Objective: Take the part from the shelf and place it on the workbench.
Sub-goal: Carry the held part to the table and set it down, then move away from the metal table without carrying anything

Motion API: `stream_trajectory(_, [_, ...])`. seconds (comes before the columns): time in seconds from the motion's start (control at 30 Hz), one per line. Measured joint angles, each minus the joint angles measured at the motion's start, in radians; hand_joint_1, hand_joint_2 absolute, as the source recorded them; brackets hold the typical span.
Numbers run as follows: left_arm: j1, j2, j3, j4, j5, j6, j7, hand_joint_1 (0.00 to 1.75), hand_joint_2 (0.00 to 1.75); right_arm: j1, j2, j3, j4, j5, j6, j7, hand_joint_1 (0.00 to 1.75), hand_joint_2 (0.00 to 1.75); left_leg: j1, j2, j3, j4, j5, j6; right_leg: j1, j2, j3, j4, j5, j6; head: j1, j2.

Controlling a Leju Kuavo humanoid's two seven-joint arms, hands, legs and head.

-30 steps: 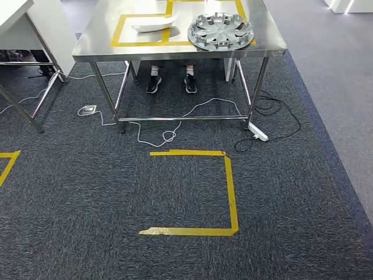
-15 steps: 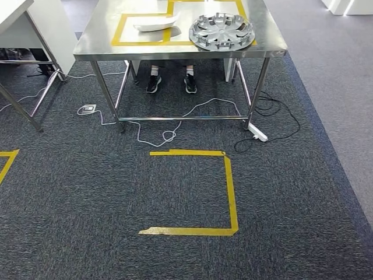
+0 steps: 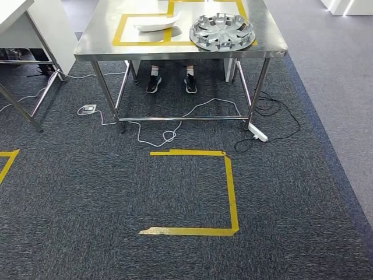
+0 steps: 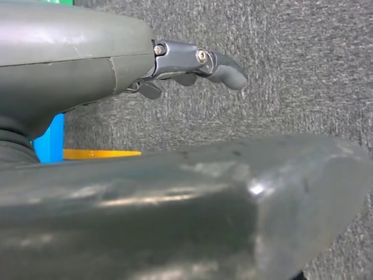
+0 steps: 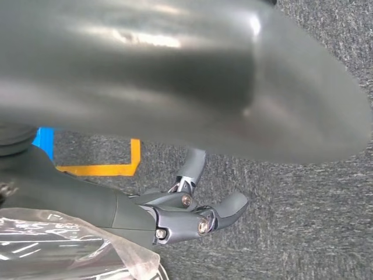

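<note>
My left hand (image 4: 193,64) hangs over grey carpet (image 4: 299,76), fingers (image 4: 227,71) extended, holding nothing; yellow tape (image 4: 101,154) lies beyond.

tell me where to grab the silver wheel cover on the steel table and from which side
Take the wheel cover by its outer rim at the near edge, coming from the robot's side of the table. It lies flat with its ribbed inner face up, close to the near right corner, so that rim is probably the easiest part to reach. A thumb-over, fingers-under pinch may suit the thin rim.
</note>
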Motion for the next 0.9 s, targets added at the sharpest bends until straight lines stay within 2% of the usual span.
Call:
stream_trajectory(0.27, [-0.023, 0.005, -0.034, 0.020, 0.037, 0.000, -0.020, 0.00, 0.00, -0.006, 0.000, 0.003, 0.007, 0.106, 0.000, 0.054, 0.00, 0.00, -0.003, 0.000, -0.004, 0.009, -0.003, 0.006, -0.002, 0.000, -0.001, -0.001, 0.004, 0.007, 0.000, 0.000])
stream_trajectory(0.37, [-0.027, 0.004, -0.042, 0.027, 0.045, 0.000, -0.027, 0.00, 0.00, -0.006, 0.000, 0.002, 0.006, 0.120, 0.000, 0.064, 0.00, 0.00, -0.001, -0.002, -0.007, 0.004, 0.004, 0.016, -0.002, -0.002, 0.004, -0.002, 0.005, 0.014, 0.000, 0.000])
stream_trajectory(0.4, [-0.028, 0.004, -0.044, 0.029, 0.046, 0.000, -0.029, 0.00, 0.00, -0.006, 0.000, 0.002, 0.006, 0.121, 0.000, 0.065, 0.00, 0.00, 0.002, -0.003, -0.007, -0.003, 0.010, 0.020, -0.002, -0.002, 0.002, 0.005, -0.003, 0.018, 0.000, 0.000])
stream_trajectory(0.47, [-0.032, 0.004, -0.048, 0.031, 0.048, 0.000, -0.032, 0.00, 0.00, -0.005, 0.000, 0.002, 0.006, 0.122, 0.000, 0.067, 0.00, 0.00, 0.008, -0.008, -0.012, -0.013, 0.022, 0.029, -0.002, 0.000, -0.032, 0.073, -0.052, 0.023, 0.002, 0.000])
stream_trajectory(0.53, [-0.033, 0.003, -0.052, 0.035, 0.049, 0.000, -0.032, 0.00, 0.00, -0.005, 0.000, 0.002, 0.006, 0.122, 0.000, 0.068, 0.00, 0.00, 0.008, -0.016, -0.021, -0.013, 0.026, 0.030, -0.004, 0.001, -0.093, 0.207, -0.119, 0.027, 0.003, 0.000])
stream_trajectory(0.57, [-0.032, 0.002, -0.055, 0.037, 0.050, 0.000, -0.032, 0.00, 0.00, -0.005, 0.000, 0.002, 0.006, 0.122, 0.000, 0.069, 0.00, 0.00, 0.007, -0.021, -0.024, -0.012, 0.028, 0.029, -0.005, 0.001, -0.117, 0.260, -0.135, 0.029, 0.002, 0.000])
stream_trajectory(0.6, [-0.032, 0.001, -0.057, 0.039, 0.051, 0.000, -0.032, 0.00, 0.00, -0.005, 0.000, 0.002, 0.006, 0.121, 0.000, 0.069, 0.00, 0.00, 0.007, -0.027, -0.025, -0.012, 0.029, 0.028, -0.006, 0.001, -0.125, 0.281, -0.131, 0.031, 0.002, 0.000])
stream_trajectory(0.63, [-0.032, 0.000, -0.058, 0.041, 0.052, 0.000, -0.032, 0.00, 0.00, -0.004, 0.000, 0.002, 0.006, 0.121, 0.000, 0.069, 0.00, 0.00, 0.008, -0.034, -0.025, -0.011, 0.030, 0.026, -0.008, 0.002, -0.114, 0.259, -0.108, 0.032, 0.002, 0.000])
stream_trajectory(0.67, [-0.033, 0.000, -0.059, 0.042, 0.054, 0.000, -0.032, 0.00, 0.00, -0.004, 0.000, 0.002, 0.006, 0.122, 0.000, 0.069, 0.00, 0.00, 0.008, -0.043, -0.024, -0.009, 0.030, 0.024, -0.010, 0.007, -0.084, 0.201, -0.071, 0.032, 0.002, 0.000])
stream_trajectory(0.7, [-0.035, -0.001, -0.061, 0.043, 0.057, 0.000, -0.033, 0.00, 0.00, -0.004, 0.000, 0.002, 0.006, 0.121, 0.000, 0.068, 0.00, 0.00, 0.009, -0.051, -0.025, -0.006, 0.030, 0.021, -0.013, 0.024, -0.048, 0.128, -0.039, 0.032, 0.002, 0.000])
stream_trajectory(0.73, [-0.039, -0.002, -0.062, 0.044, 0.062, 0.000, -0.034, 0.00, 0.00, -0.004, 0.000, 0.002, 0.007, 0.120, 0.000, 0.067, 0.00, 0.00, 0.008, -0.061, -0.028, 0.000, 0.029, 0.016, -0.016, 0.046, -0.016, 0.063, -0.019, 0.031, 0.002, 0.000])
stream_trajectory(0.77, [-0.042, -0.002, -0.064, 0.045, 0.066, 0.001, -0.034, 0.00, 0.00, -0.005, 0.000, 0.003, 0.007, 0.119, 0.000, 0.066, 0.00, 0.00, 0.007, -0.070, -0.032, 0.005, 0.028, 0.010, -0.018, 0.063, 0.004, 0.021, -0.010, 0.028, 0.001, 0.000])
stream_trajectory(0.8, [-0.044, -0.002, -0.065, 0.046, 0.070, 0.001, -0.036, 0.00, 0.00, -0.005, 0.000, 0.003, 0.008, 0.118, 0.000, 0.065, 0.00, 0.00, 0.008, -0.080, -0.038, 0.009, 0.029, 0.003, -0.017, 0.073, 0.012, 0.002, -0.013, 0.023, 0.001, 0.000])
stream_trajectory(0.87, [-0.046, -0.002, -0.070, 0.049, 0.076, 0.001, -0.038, 0.00, 0.00, -0.006, 0.000, 0.004, 0.009, 0.117, 0.000, 0.063, 0.00, 0.00, 0.010, -0.101, -0.046, 0.012, 0.032, -0.009, -0.016, 0.058, 0.011, 0.001, -0.012, 0.010, 0.001, 0.000])
stream_trajectory(0.9, [-0.046, -0.002, -0.073, 0.050, 0.081, 0.001, -0.041, 0.00, 0.00, -0.007, 0.000, 0.004, 0.009, 0.116, 0.000, 0.062, 0.00, 0.00, 0.011, -0.099, -0.050, 0.019, 0.028, -0.014, -0.017, 0.046, 0.011, -0.001, -0.010, 0.003, 0.001, 0.000])
